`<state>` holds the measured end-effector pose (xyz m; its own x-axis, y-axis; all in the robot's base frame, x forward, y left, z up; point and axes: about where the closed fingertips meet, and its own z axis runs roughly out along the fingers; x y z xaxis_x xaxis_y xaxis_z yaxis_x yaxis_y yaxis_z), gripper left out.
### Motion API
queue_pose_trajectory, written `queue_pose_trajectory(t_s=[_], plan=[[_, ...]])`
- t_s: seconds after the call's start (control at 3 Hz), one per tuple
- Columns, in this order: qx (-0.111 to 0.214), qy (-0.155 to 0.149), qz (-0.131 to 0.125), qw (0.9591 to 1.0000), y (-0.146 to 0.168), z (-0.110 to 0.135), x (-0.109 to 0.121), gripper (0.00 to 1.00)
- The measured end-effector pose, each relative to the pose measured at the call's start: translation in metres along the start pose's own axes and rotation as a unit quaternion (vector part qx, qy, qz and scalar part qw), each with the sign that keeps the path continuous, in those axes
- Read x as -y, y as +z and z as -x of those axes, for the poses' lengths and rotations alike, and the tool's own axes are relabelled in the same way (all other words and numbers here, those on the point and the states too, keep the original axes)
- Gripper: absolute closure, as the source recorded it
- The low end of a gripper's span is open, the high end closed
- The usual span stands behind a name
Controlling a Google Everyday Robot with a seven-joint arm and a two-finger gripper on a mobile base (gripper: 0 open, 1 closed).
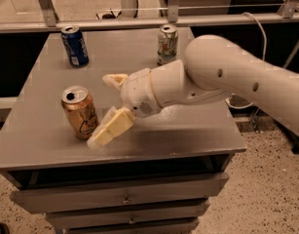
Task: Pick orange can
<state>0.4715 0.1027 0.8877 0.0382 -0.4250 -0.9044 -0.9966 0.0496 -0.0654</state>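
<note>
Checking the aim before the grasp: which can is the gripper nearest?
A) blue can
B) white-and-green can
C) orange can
C: the gripper is open right beside the orange can, one finger by its lower right side, while the blue can and the white-and-green can stand farther back.

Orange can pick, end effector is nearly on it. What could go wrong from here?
1. The open end effector sits just right of the upright orange can, not yet around it. Its lower finger looks very close to the can's base and could tip it.
2. A sideways push could slide the can across the table toward the left or front edge rather than into the grasp.
</note>
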Motion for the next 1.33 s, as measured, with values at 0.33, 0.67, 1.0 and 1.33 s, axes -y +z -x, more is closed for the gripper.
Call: queue_pose_trajectory(t_s=[0.33, 0.67, 1.0, 1.33], plan=[[0.028, 0.007, 0.016, 0.9994, 0.03, 0.006, -0.003, 0.0], [0.047, 0.014, 0.028, 0.9984, 0.05, 0.008, -0.007, 0.13], [0.06, 0.017, 0.027, 0.9977, 0.057, 0.009, -0.007, 0.37], [0.066, 0.017, 0.02, 0.9975, 0.054, 0.009, -0.003, 0.59]])
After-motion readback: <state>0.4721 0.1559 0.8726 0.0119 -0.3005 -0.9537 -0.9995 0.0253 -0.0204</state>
